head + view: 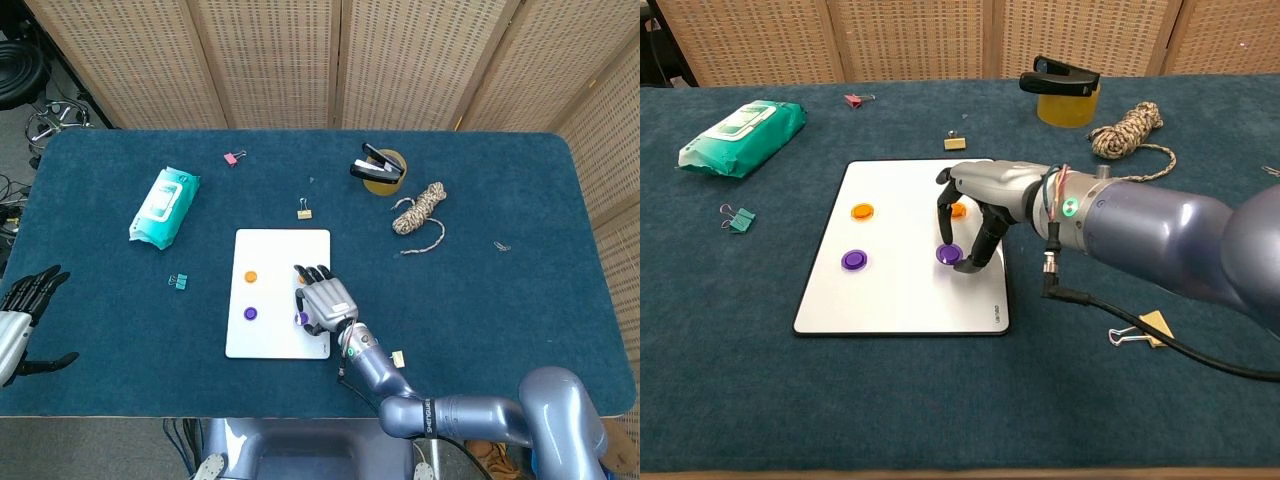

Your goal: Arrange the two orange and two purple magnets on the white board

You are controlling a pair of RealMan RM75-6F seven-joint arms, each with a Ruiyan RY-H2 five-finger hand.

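Right hand point(978, 205) arched over white board point(890, 300) — pinching purple magnet point(949, 254)

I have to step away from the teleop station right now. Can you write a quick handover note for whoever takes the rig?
Right hand: over the white board, holding the second purple magnet at its fingers, low over the board's lower right area.
Left hand: open, idle at the table's left edge.
Done: two orange magnets and one purple magnet sit on the board.
Left: set down and release the held magnet, then withdraw.
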